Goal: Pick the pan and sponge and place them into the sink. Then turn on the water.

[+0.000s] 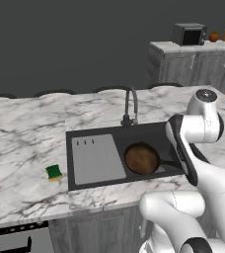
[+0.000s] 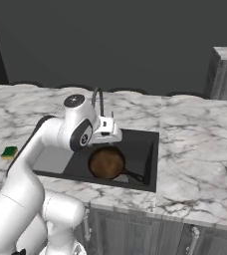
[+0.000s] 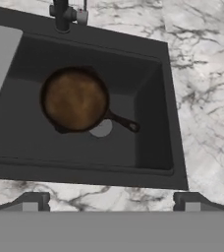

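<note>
So the pan (image 3: 75,99) is sitting flat on the floor of the sink (image 3: 153,118) basin, brown inside facing up, and in the hand view its short dark handle sticks out toward the lower right, so its long axis runs diagonally across the basin; the pan partly covers the pale round drain (image 3: 102,129). In the left base view the handle points right, toward the arm. The hand (image 3: 111,203) hangs above the sink looking pretty much straight down into it, fingers spread as wide as they go and holding nothing, well above the pan. From the right base view the arm arches up from the lower left, with the wrist bent over the basin just in front of the faucet (image 2: 98,101). The sponge (image 1: 54,172) is out on the marble counter (image 1: 20,138), left of the sink, just beside the grey ribbed drainboard (image 1: 97,159) side, green top up. The faucet stands behind the basin near the middle of the back rim. Way back on a far counter there's a microwave (image 1: 189,34).
</note>
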You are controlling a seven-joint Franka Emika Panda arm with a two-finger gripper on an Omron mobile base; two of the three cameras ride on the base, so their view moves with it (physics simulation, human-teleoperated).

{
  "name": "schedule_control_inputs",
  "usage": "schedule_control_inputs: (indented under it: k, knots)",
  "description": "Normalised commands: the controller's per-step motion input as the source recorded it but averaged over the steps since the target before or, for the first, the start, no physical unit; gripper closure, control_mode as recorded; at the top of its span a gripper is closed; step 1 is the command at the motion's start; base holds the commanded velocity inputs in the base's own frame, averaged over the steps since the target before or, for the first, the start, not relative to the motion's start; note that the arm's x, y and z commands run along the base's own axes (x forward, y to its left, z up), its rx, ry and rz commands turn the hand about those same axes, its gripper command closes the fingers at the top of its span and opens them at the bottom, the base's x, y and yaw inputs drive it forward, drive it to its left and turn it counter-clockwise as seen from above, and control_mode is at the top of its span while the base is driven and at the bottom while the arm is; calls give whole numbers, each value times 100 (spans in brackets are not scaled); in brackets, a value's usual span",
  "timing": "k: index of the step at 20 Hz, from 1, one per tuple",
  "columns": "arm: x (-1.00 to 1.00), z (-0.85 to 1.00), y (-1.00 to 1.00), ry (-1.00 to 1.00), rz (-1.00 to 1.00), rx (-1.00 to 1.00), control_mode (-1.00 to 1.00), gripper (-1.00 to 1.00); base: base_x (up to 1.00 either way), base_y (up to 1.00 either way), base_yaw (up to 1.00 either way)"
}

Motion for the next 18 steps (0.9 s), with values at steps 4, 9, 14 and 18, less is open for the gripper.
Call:
schedule_control_inputs:
  k: [4,9,14,18]
  knots:
    - [-27,26,32,-2,-8,3,-100,-100,0,0,0]
    - [-20,19,35,0,-8,2,-100,-100,0,0,0]
    - [-2,2,44,6,-4,2,-100,-100,0,0,0]
    - [-2,3,50,6,-3,2,-100,-100,0,0,0]
